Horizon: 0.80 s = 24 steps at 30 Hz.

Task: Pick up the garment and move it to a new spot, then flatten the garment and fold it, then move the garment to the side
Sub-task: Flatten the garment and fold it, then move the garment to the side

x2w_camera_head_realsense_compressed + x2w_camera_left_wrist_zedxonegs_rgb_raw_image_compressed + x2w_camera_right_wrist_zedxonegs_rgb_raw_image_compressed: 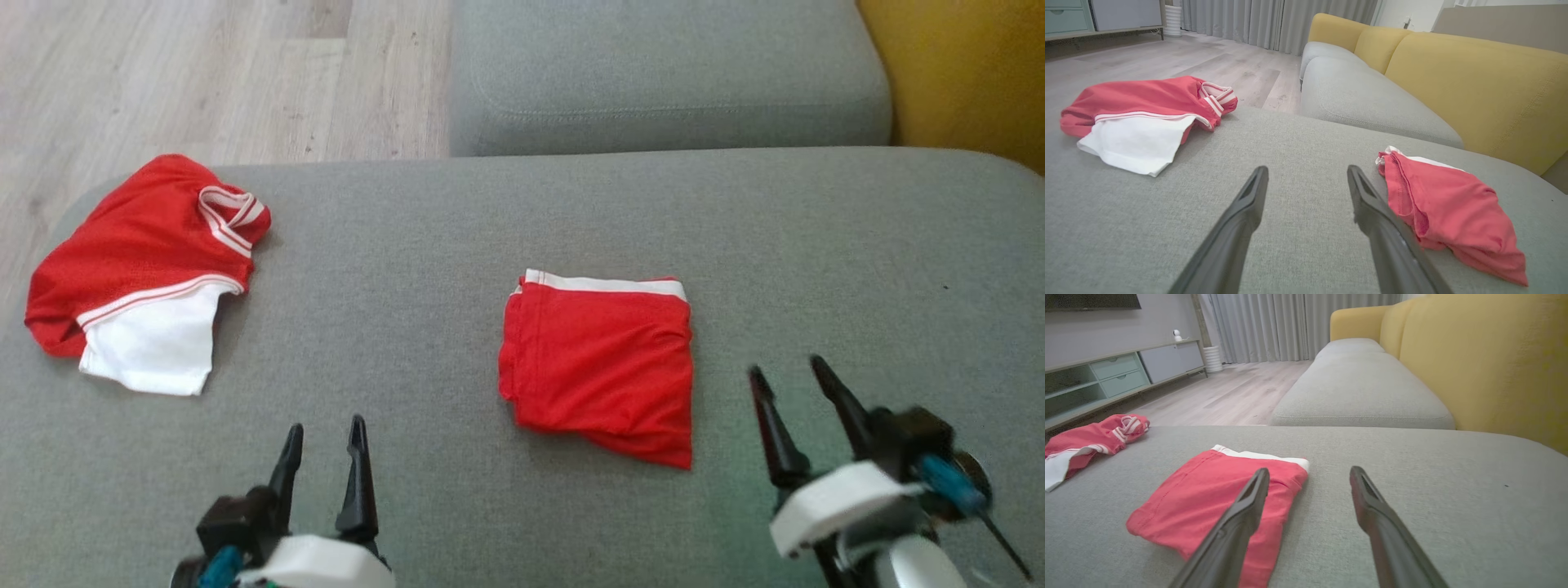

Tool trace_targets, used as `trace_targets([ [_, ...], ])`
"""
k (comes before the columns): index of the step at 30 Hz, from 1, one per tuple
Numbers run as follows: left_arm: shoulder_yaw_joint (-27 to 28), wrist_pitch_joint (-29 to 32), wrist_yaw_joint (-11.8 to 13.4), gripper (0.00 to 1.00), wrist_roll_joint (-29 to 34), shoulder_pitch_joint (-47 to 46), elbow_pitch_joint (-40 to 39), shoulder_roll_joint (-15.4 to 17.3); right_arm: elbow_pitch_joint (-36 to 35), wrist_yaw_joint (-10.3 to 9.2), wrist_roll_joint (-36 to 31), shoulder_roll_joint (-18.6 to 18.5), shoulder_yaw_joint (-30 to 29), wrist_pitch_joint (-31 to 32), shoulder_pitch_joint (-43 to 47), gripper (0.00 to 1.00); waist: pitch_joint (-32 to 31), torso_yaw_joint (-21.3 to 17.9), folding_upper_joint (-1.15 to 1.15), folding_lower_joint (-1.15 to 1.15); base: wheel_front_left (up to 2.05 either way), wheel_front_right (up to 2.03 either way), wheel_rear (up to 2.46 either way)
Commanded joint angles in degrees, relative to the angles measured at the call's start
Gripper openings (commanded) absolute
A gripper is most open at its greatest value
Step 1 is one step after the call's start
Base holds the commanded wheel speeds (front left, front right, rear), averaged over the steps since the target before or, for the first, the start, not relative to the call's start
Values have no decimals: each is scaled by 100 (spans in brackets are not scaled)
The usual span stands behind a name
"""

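Folded red garment [600, 367] lies flat near the middle of the grey seat cushion [490, 212], a little right of centre in the head view. Outline close to square, so no clear long axis. The white waistband runs left to right along the far edge, facing away from the robot toward the second grey cushion [669, 73]. The near edge slants, its lowest corner at the right. Folded layers show along the left side in the left wrist view. Second garment [143, 269], red with white trim and a white panel, sits crumpled at the cushion's far left corner, well apart from the folded one. Left gripper [326, 426]: fingers apart, holding nothing, over bare cushion between the two garments. Right gripper [788, 367]: fingers apart, holding nothing, just to the right of the folded garment and not touching it. In the right wrist view one finger crosses in front of the garment's right part. The head view shows wood floor [204, 73] and a strip of yellow backrest [963, 73]. The right wrist view adds the room beyond: grey curtains [1290, 326], a low cabinet with drawers [1114, 373] and a small white device [1176, 335] on top of it.
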Motion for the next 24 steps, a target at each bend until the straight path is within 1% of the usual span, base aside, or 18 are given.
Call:
trace_targets([
  [1, 215, -87, -16, 100, -61, -143, -114, 48, -346, 42, -44, 46, 42, 32, -64, 100, -36, -5, 0, 1, 0, 0, 0],
  [5, 278, -100, -23, 100, -77, 68, -77, 59, -738, 42, 197, 55, -53, 86, 335, 100, -101, -23, 0, 1, 0, 0, 0],
  [8, 306, -105, -17, 100, -72, 172, -73, 64, -856, 42, 273, 56, -67, 123, 498, 100, -136, -28, 0, 1, 0, 0, 0],
  [24, 283, -89, 28, 100, -42, 176, -167, 84, -894, 42, 287, 57, -120, 268, 630, 100, -154, 34, 0, 1, 0, 0, 0],
])
